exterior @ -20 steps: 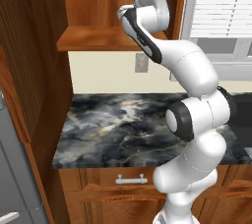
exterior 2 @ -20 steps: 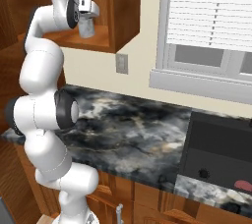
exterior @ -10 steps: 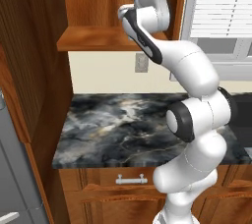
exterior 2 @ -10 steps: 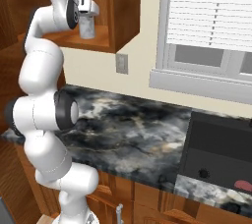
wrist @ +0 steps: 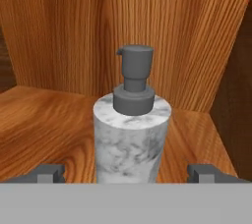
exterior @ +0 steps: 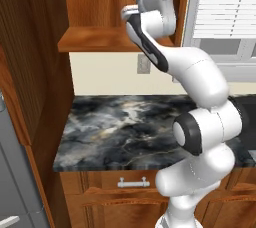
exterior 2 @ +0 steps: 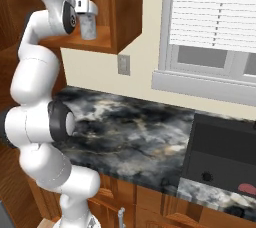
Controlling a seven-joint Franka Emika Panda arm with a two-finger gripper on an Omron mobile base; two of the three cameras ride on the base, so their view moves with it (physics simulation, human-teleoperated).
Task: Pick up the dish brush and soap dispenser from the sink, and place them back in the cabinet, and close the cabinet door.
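The soap dispenser (wrist: 132, 134), a white marbled bottle with a dark grey pump, stands upright on the cabinet's wooden shelf floor (wrist: 44, 125). My gripper (wrist: 128, 171) is open, its fingertips (wrist: 49, 171) spread wide on either side of the bottle and apart from it. From the right base view the dispenser (exterior 2: 88, 26) sits at the shelf's front edge, right by the gripper (exterior 2: 86, 12). The dish brush (exterior 2: 247, 188) shows its reddish-pink head low in the black sink (exterior 2: 220, 142). The cabinet door (exterior: 25, 72) stands swung open at the left.
Grey-black marbled countertop (exterior: 125, 127) lies below the cabinet, with wooden drawers (exterior: 132, 184) under it. A window with blinds (exterior 2: 215, 12) sits above the sink. A wall outlet (exterior 2: 123, 64) is under the cabinet. A grey fridge edge (exterior: 12, 192) is at far left.
The arm stays at the shelf with the bottle standing in the same spot. Clear movement of the arm shows in the base views.
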